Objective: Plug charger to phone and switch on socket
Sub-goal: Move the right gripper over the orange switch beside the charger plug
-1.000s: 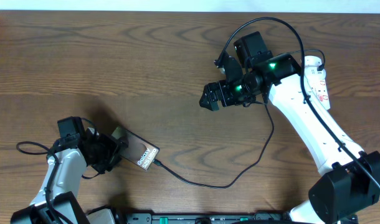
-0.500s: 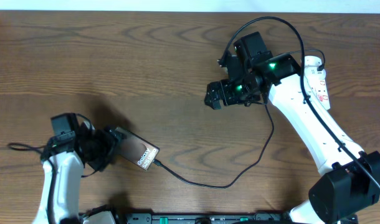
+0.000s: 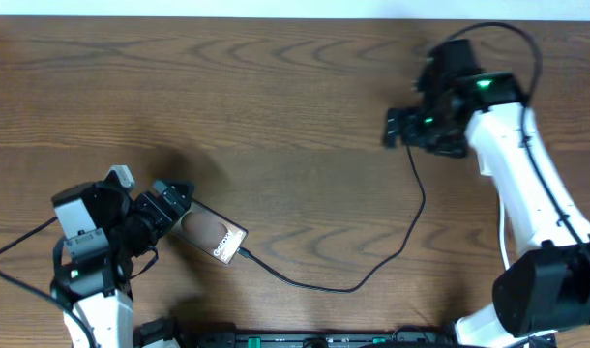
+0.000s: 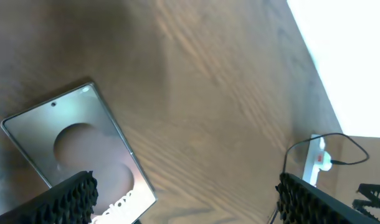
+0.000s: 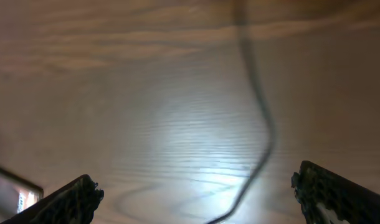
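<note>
Overhead and wrist views. The phone (image 3: 210, 233) is shown flat on the table (image 3: 227, 97) at lower left, with the tip of the charger (image 3: 324, 287) met at its lower right edge. The plugging step is judged done, though the seating of the tip cannot be confirmed. The cable is traced in a loop toward the upper right. The left gripper (image 4: 187, 183) is held spread above the phone's other end, nothing grasped. The right gripper (image 5: 193, 180) is likewise spread wide, with only the cable seen beneath it. The socket (image 4: 315, 163) is seen far off in the left wrist view and is hidden overhead by the right arm (image 3: 527, 193). Its switch is judged the step left, its state not being discernible.
</note>
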Robot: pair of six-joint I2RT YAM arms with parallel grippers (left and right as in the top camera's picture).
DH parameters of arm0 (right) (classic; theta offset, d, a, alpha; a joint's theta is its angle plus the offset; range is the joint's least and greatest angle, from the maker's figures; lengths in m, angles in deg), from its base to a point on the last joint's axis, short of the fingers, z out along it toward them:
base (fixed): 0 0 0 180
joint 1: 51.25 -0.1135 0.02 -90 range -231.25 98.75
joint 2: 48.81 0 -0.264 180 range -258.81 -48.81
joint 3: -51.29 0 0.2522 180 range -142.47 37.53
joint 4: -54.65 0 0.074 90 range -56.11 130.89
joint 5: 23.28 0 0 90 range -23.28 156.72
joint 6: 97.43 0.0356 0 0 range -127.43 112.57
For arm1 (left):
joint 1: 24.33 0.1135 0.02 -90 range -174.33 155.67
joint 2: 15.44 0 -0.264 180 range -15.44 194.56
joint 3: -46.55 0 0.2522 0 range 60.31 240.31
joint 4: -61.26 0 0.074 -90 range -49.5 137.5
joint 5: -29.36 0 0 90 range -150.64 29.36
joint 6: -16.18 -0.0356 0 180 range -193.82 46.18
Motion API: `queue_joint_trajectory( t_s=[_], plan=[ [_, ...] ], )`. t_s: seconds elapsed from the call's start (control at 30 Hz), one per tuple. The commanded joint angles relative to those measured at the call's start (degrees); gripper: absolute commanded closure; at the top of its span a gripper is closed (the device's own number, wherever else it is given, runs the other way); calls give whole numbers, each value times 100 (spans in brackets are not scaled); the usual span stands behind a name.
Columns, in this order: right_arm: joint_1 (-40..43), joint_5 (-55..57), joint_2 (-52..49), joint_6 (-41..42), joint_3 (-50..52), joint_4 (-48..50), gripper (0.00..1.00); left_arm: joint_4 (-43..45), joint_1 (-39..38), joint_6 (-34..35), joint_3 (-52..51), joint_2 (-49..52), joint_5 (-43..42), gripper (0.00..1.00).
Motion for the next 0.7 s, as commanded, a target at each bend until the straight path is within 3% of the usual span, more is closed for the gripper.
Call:
queue_joint_trajectory(
  t_s=[0.0, 0.23, 0.67],
  plan=[
    [634, 81, 179, 111, -522, -286, 1, 15, 20, -76, 85, -243, -116, 9],
    [1816, 81, 186, 85, -1528, -822, 1, 181, 20, 33, 85, -400, -114, 9],
    [2684, 374, 66, -1049, -1572, 127, 1, 177, 20, 28, 85, -391, -90, 9]
  ],
)
